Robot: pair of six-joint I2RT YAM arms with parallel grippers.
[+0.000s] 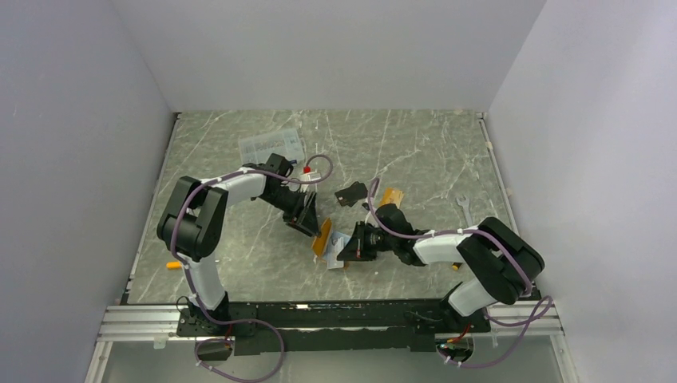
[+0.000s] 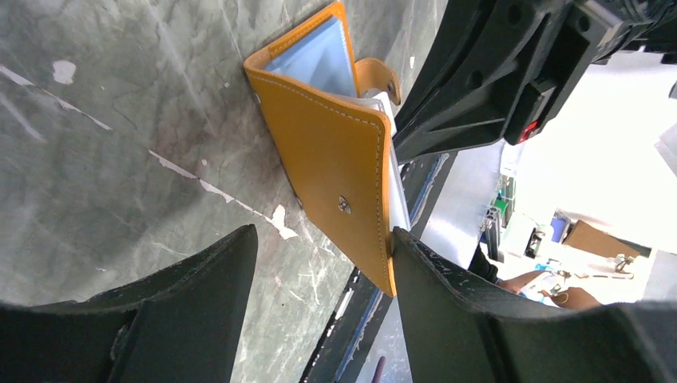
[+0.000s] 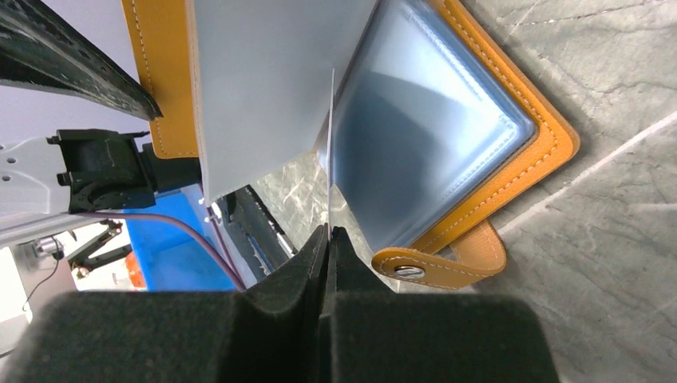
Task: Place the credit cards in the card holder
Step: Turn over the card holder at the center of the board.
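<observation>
The orange card holder (image 1: 322, 238) lies half open with one cover raised between the two grippers, its pale blue-grey inside (image 3: 415, 136) and snap tab (image 3: 435, 267) facing the right wrist camera. My left gripper (image 2: 323, 231) is open around its outer cover (image 2: 331, 152). The right finger (image 2: 447, 287) touches the cover's edge, and the left finger (image 2: 199, 295) is apart from it. My right gripper (image 3: 329, 231) is shut on a thin whitish credit card (image 3: 330, 159), seen edge-on, reaching into the holder beside a grey-white sheet (image 3: 263, 80). A black card (image 1: 351, 193) and an orange-tan card (image 1: 390, 197) lie behind.
A clear plastic compartment box (image 1: 271, 146) sits at the back left, behind my left arm. A small wrench (image 1: 463, 203) lies at the right, and a small orange item (image 1: 172, 264) near the table's left edge. Grey walls close in three sides.
</observation>
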